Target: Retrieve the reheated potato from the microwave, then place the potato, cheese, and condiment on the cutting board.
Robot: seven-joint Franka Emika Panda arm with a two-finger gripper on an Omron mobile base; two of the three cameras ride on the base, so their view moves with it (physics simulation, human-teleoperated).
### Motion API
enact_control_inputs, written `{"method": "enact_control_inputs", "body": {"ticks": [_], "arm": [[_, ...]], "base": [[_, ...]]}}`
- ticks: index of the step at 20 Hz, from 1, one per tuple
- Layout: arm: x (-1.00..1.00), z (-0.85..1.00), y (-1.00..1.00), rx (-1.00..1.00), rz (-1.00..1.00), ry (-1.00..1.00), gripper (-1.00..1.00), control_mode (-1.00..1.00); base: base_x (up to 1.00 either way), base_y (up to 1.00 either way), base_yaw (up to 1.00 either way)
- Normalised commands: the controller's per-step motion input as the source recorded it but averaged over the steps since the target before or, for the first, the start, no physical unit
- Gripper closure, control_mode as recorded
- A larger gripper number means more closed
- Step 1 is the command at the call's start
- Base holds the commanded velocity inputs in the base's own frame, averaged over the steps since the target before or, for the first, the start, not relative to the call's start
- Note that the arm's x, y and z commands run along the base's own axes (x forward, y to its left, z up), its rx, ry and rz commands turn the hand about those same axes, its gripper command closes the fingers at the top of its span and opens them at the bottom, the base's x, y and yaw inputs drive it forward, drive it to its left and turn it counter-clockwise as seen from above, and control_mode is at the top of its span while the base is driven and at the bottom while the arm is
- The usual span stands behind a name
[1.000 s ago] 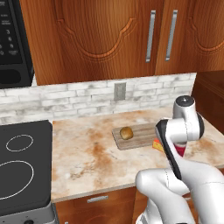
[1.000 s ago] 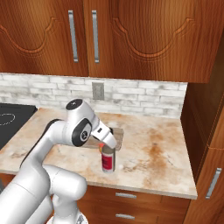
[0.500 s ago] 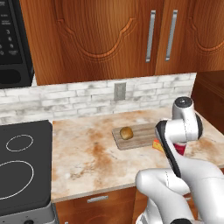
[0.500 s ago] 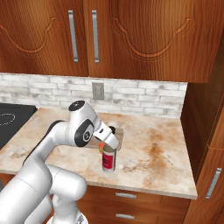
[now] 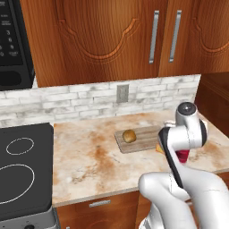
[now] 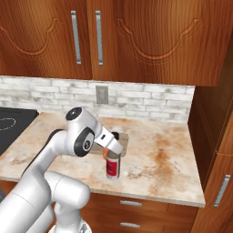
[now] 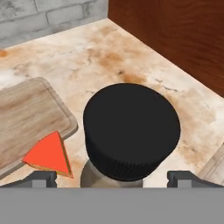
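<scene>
The potato lies on the cutting board, a pale wooden board in mid-counter. Just off the board's near right corner lies the cheese, an orange wedge on the countertop. Beside it stands the condiment, upright, its dark cap seen from above at a slant; its red label faces the right base view. My gripper hangs open at the bottle's near side, just below the cap, one fingertip on each side and neither touching it. The microwave hangs at the upper left.
A black cooktop takes up the counter's left end. Wooden wall cabinets hang above a grey brick backsplash with an outlet. A tall wooden side panel closes the counter on the right.
The hand has sunk slightly beside the condiment, jaws staying wide. Potato, cheese and bottle have not moved.
</scene>
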Motion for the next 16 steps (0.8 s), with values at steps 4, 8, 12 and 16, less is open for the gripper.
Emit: {"method": "enact_control_inputs", "body": {"ticks": [4, 8, 12, 16], "arm": [[0.00, -0.05, 0.00, -0.07, -0.03, -0.09, -1.00, -1.00], [0.02, -0.11, 0.00, -0.05, -0.03, -0.02, -1.00, -1.00], [0.01, -0.05, 0.00, -0.05, -0.01, -0.04, -1.00, -1.00], [0.00, 0.00, 0.00, -0.04, 0.00, -0.04, 1.00, -1.00]], "base": [[0.00, 0.00, 0.00], [0.00, 0.00, 0.00], [0.00, 0.00, 0.00], [0.00, 0.00, 0.00]]}}
